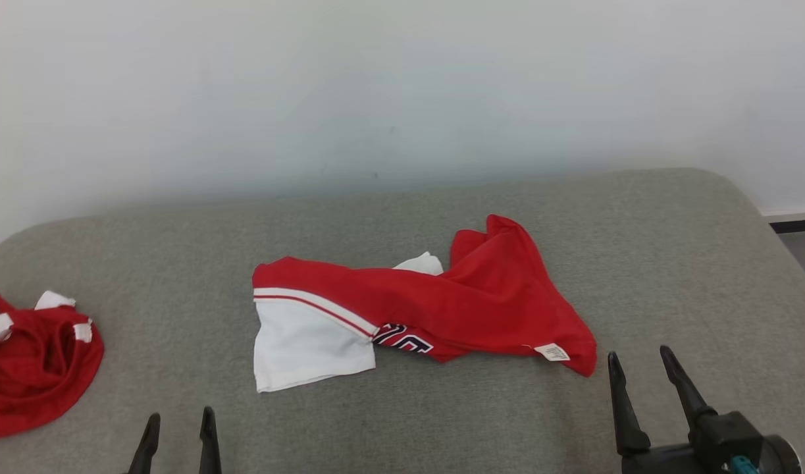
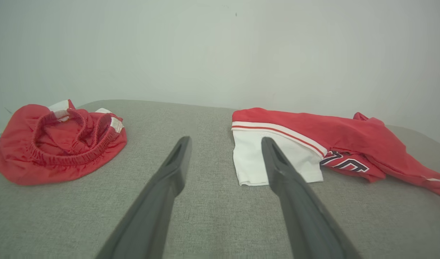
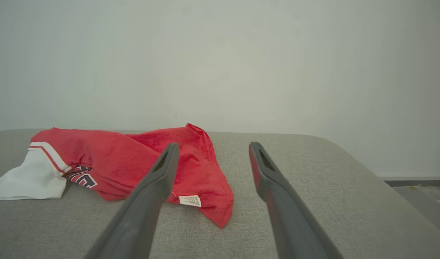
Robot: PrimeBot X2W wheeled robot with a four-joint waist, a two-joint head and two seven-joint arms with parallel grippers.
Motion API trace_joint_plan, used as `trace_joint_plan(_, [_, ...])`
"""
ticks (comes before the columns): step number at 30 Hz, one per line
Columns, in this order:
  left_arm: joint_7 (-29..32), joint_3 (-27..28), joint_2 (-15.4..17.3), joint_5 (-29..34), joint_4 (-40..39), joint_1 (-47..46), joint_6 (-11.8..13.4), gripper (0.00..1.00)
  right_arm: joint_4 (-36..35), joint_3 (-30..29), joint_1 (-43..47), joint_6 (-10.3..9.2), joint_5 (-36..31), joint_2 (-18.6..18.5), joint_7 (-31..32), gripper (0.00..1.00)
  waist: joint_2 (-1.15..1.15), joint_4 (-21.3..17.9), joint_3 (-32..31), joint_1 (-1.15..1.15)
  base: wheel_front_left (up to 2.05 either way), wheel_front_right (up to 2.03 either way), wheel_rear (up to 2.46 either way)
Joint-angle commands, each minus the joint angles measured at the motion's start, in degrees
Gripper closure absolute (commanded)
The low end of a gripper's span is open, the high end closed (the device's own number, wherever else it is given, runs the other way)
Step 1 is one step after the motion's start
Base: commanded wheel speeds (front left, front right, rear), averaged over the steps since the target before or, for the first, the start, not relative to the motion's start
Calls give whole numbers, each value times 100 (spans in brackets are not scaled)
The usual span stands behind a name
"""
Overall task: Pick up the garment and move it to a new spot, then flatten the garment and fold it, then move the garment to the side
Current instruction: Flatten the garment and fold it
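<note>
A red and white garment (image 1: pixel 415 309) lies crumpled in the middle of the grey padded surface (image 1: pixel 402 217), with a white panel at its left end, dark lettering and a small white label near its right corner. It also appears in the left wrist view as the garment (image 2: pixel 335 140) and in the right wrist view as the garment (image 3: pixel 126 162). My left gripper (image 1: pixel 180 421) stands open near the front edge, left of the garment and apart from it. Open too, my right gripper (image 1: pixel 639 359) sits just right of the garment's lower right corner, holding nothing.
A second red garment (image 1: pixel 33 362) with white trim and an elastic waistband is bunched at the surface's left edge, also seen as a red heap (image 2: pixel 58 144). A pale wall (image 1: pixel 402 85) stands behind. The surface's rounded right edge drops to the floor (image 3: pixel 421 194).
</note>
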Motion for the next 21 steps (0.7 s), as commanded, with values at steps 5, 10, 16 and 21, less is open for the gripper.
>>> trace_joint_plan(5, [-4, 41, 4, 5, 80, 196, 16, 0, 148, 32, 210, -15, 103, 32, 1, 0, 1, -229, -151, 1, 0, 0, 0])
trace_joint_plan(10, [-4, 115, 3, 29, 120, 255, -5, 0, 287, 159, 217, -15, 181, 37, 31, 0, 1, -232, -149, 1, 0, 0, 0])
trace_joint_plan(16, [-4, 187, 3, 37, 106, 259, -26, 0, 360, 347, 99, -15, 223, 32, 33, 0, 1, -168, -111, 1, 0, 0, 0])
trace_joint_plan(21, [-4, 217, 3, 8, 100, 235, -28, 0, 415, 365, 80, -15, 241, 33, 44, 0, 1, -118, -103, 1, 0, 0, 0])
